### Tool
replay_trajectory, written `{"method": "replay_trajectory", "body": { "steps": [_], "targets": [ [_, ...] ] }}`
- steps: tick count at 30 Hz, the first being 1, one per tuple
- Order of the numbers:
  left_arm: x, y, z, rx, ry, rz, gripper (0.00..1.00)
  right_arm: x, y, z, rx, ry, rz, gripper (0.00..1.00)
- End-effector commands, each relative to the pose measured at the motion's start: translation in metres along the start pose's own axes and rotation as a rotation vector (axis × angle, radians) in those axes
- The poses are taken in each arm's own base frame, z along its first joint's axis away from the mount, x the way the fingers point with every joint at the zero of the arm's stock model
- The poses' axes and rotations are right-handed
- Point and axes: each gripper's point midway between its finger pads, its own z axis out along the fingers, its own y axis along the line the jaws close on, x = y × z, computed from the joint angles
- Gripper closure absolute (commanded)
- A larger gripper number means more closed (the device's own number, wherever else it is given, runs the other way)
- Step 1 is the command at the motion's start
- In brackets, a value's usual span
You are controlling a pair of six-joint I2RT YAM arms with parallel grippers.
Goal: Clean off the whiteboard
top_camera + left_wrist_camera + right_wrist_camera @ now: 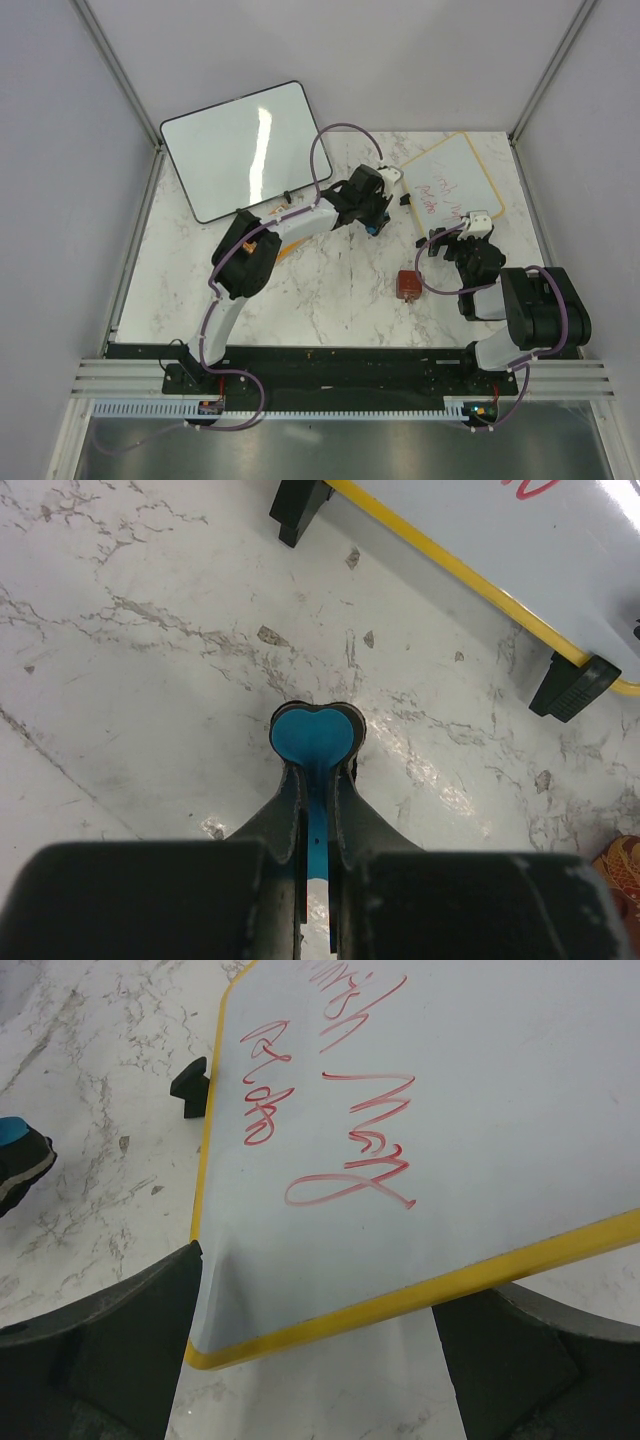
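The whiteboard (452,180), with a yellow frame and red handwriting, lies at the back right of the marble table. My left gripper (376,218) is just left of it, shut on a thin blue piece with a heart-shaped tip (315,735), low over the table. The left wrist view shows the board's yellow edge (450,562) and two black clip feet (300,505). My right gripper (468,238) is at the board's near corner. In the right wrist view its fingers (110,1345) stand wide apart with that corner (330,1260) between them.
A larger blank whiteboard with a black frame (240,150) leans at the back left. A small red-brown object (408,285) sits on the table between the arms, below the left gripper. Grey walls close in the table on three sides.
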Motion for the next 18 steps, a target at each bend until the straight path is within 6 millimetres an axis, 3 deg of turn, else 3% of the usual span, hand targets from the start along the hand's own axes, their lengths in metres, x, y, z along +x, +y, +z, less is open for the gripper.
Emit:
{"method": "replay_trajectory", "body": {
  "steps": [1,6,18],
  "targets": [
    [-0.0304,0.0067,-0.0101,-0.056,-0.055,0.028,0.98,-0.0222,0.0021,0.0079,-0.013,-0.068,-0.021,0.02],
    [-0.0226,0.0123,-0.0089,-0.083,-0.032,0.039,0.98,-0.0225,0.0021,0.0079,-0.013,-0.070,-0.021,0.02],
    [-0.0265,0.0141,-0.0120,-0.096,-0.025,0.061,0.98,-0.0229,0.0076,0.0059,-0.046,-0.073,-0.036,0.02]
  ]
}}
